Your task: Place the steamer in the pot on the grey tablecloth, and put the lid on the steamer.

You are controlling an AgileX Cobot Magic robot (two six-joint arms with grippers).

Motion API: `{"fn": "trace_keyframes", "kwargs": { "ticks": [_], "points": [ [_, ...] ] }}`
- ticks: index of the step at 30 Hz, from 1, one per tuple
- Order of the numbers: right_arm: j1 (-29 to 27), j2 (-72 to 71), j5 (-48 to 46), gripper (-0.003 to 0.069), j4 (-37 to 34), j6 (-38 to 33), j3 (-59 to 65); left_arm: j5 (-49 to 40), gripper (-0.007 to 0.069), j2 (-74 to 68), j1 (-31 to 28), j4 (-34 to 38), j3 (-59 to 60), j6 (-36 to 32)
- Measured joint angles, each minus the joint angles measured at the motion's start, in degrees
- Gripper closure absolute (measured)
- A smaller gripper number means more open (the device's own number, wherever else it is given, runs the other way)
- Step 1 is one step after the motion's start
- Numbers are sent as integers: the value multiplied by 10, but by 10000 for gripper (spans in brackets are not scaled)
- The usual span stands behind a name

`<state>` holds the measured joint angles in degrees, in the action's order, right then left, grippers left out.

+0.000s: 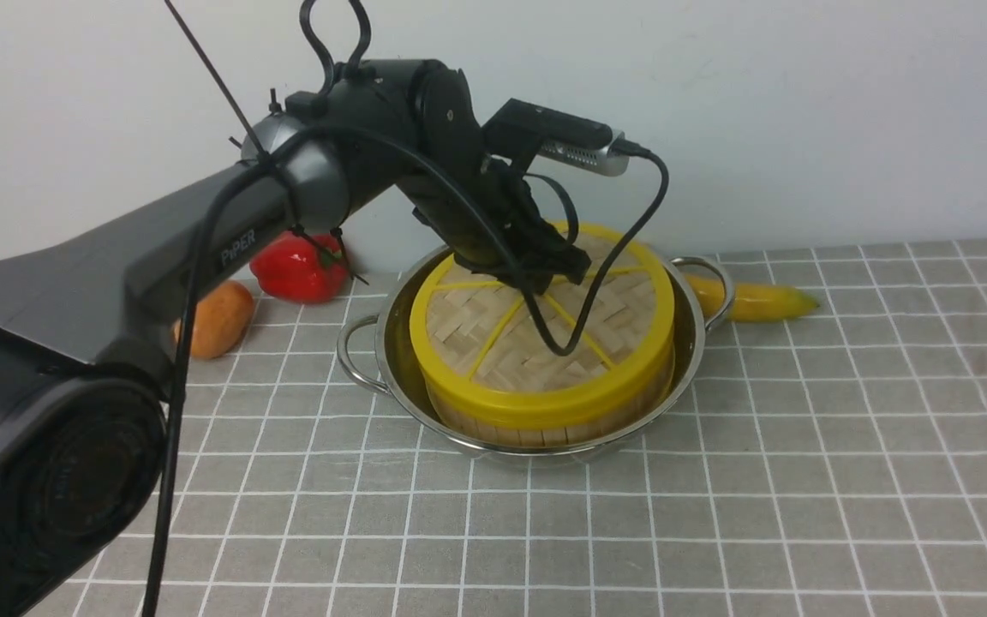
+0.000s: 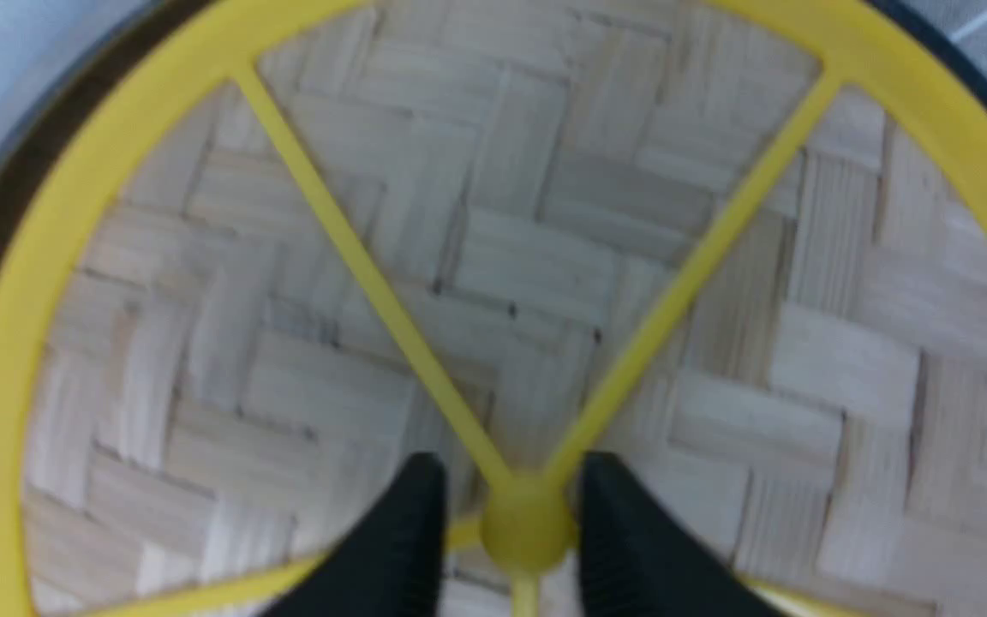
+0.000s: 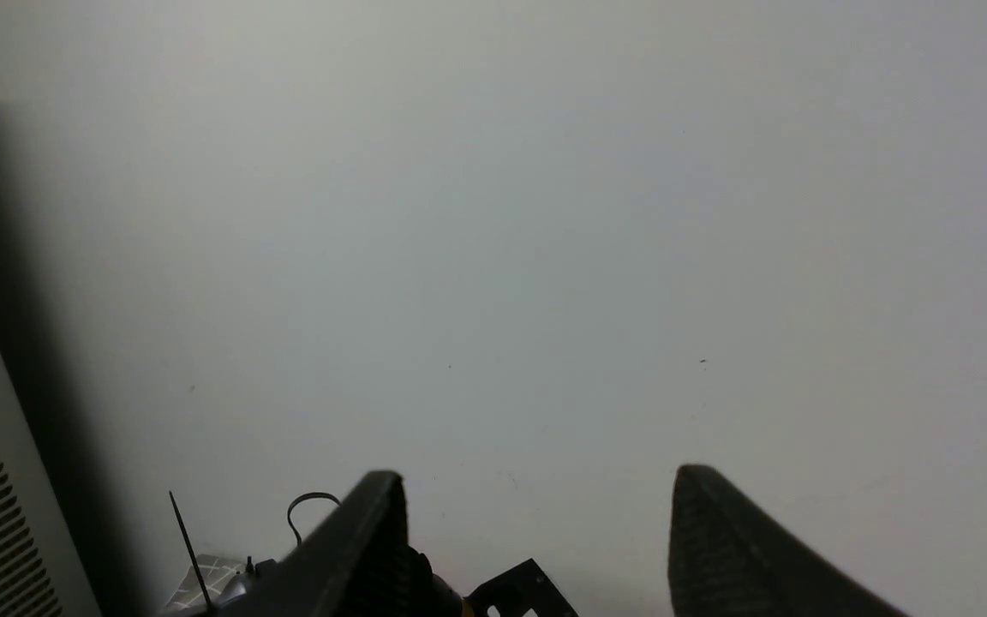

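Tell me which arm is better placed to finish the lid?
Left, probably. The left gripper straddles the hub of the lid on the steamer; the right gripper faces bare wall, away from it.

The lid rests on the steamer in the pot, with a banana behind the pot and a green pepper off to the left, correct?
Not quite. The front view shows the pepper is red, not green. The rest holds: the lid rests on the steamer in the pot, with the banana behind it.

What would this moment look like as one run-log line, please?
stage: lid on steamer, steamer in pot on grey tablecloth | left gripper: open, astride lid hub | right gripper: open, empty
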<state>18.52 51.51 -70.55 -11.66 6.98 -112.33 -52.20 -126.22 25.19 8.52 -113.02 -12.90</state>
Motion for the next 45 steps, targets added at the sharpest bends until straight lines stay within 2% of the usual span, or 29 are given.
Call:
{"fn": "trace_keyframes", "kwargs": {
  "ticks": [2,3,4,5,6,7,8,10,13,16,17,18,20,22,23,24,25,26,27,31,32,34,36,38,42,45],
  "points": [
    [0,0,0,246,0,0,0,-4,246,0,0,-2,-17,-1],
    [0,0,0,246,0,0,0,-4,246,0,0,-2,-17,-1],
    [0,0,0,246,0,0,0,-16,160,3,0,-2,-43,-1],
    [0,0,0,246,0,0,0,-22,139,5,0,-4,-49,-1],
    [0,0,0,246,1,0,0,-53,55,14,0,-9,-82,-1],
    [0,0,0,246,3,-2,0,-69,23,21,0,-14,-98,-1],
    [0,0,0,246,4,-3,0,-74,9,25,0,-16,-102,-1],
    [0,0,0,246,22,-20,0,-137,-39,59,0,-39,-158,-1],
    [0,0,0,246,40,-34,1,-159,-30,90,0,-63,-195,-1],
    [0,-11,2,251,74,-61,29,-168,78,155,0,-85,-210,4],
    [0,-21,3,260,90,-76,51,-170,142,176,-1,-85,-211,7],
    [0,-23,3,261,93,-76,55,-170,166,183,-2,-85,-211,7],
    [0,-51,3,292,130,-88,121,-171,300,216,-2,-85,-207,9],
    [0,-91,3,332,168,-87,205,-172,494,263,-2,-85,-184,10],
    [0,-107,3,349,180,-83,236,-172,547,278,-2,-85,-167,11],
    [0,-111,3,353,180,-83,236,-172,558,282,-2,-85,-167,11],
    [0,-145,2,389,204,-70,308,-172,621,316,-2,-85,-122,12],
    [0,-149,2,398,206,-70,317,-172,621,316,-2,-85,-122,12],
    [0,-176,2,420,219,-54,366,-172,643,347,-3,-85,-82,12],
    [0,-271,20,491,250,-3,530,-172,648,413,-3,-90,53,12],
    [0,-280,25,496,252,1,544,-172,648,421,-3,-90,61,12],
    [0,-331,55,517,254,20,626,-171,648,477,-3,-89,186,13],
    [0,-351,66,522,253,25,658,-162,648,499,-3,-85,229,14],
    [0,-387,97,527,252,36,714,-98,648,564,-3,-82,348,16],
    [0,-406,118,529,252,41,751,-2,648,659,-3,-79,495,34],
    [0,-407,120,529,250,44,756,36,648,703,-3,-78,563,59]
  ]
}}
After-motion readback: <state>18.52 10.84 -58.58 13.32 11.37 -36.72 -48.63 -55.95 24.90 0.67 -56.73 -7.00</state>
